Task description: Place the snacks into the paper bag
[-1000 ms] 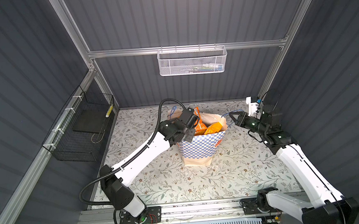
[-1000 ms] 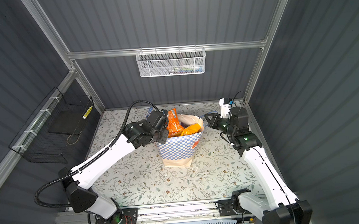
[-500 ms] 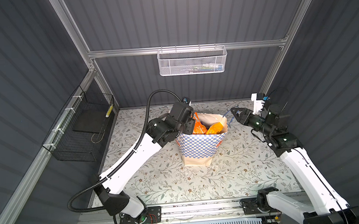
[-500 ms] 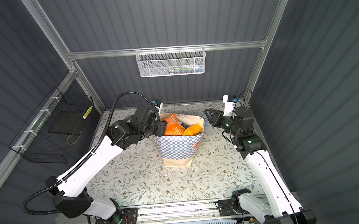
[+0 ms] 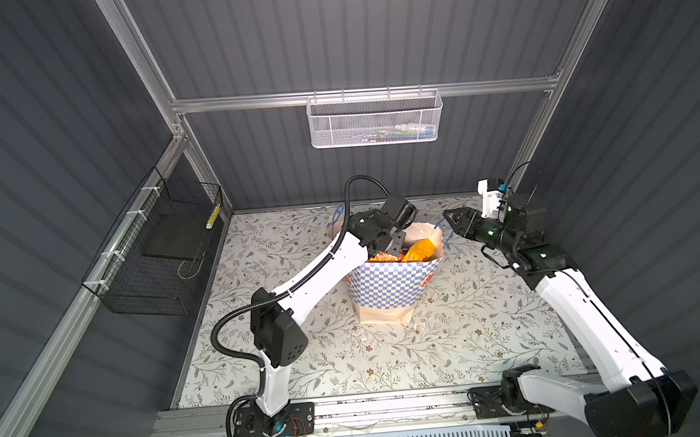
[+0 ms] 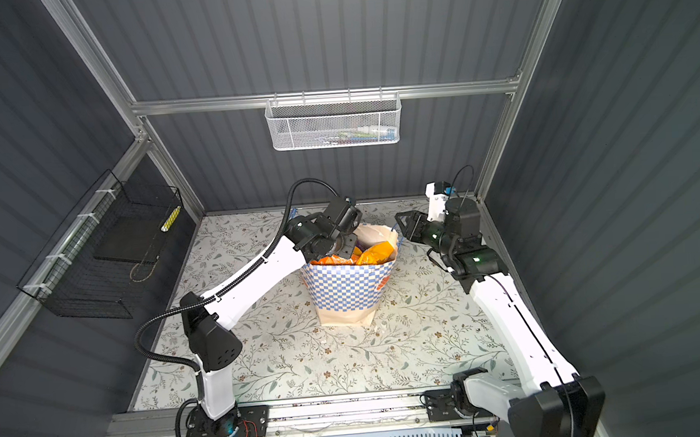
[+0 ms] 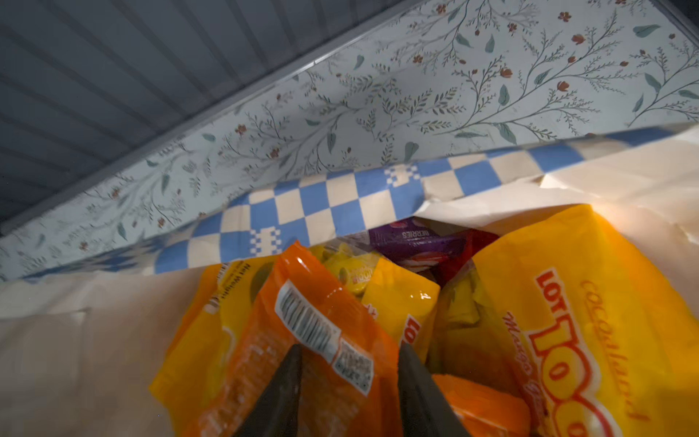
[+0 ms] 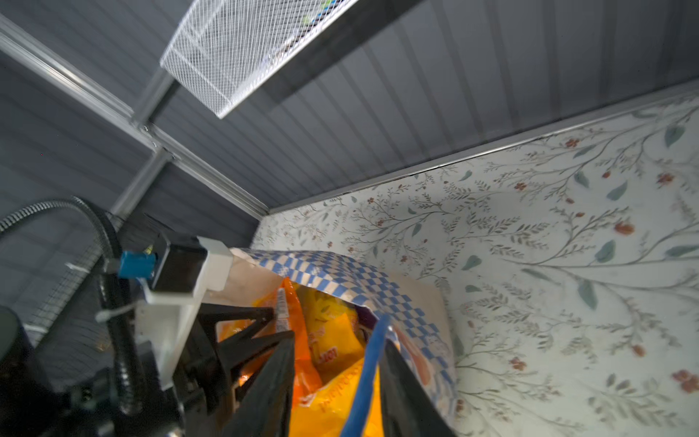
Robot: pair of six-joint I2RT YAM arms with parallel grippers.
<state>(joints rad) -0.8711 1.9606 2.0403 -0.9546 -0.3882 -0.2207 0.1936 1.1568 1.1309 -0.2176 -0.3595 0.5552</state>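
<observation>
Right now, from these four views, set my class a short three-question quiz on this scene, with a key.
1. True or false: the paper bag lies on its side.
2. What runs between the jaws of the right gripper? A) blue cord handle B) spoon C) bottle
3. Which gripper hangs over the orange packet in the bag's mouth?
Key: 1 false, it stands upright. 2 A. 3 the left gripper.

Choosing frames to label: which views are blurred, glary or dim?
Both top views: sharp, evenly lit. Left wrist view: dim, with glare spots on the small orange plastic packet. Right wrist view: motion-blurred, the white mesh basket and blue cord handle smeared.
</observation>
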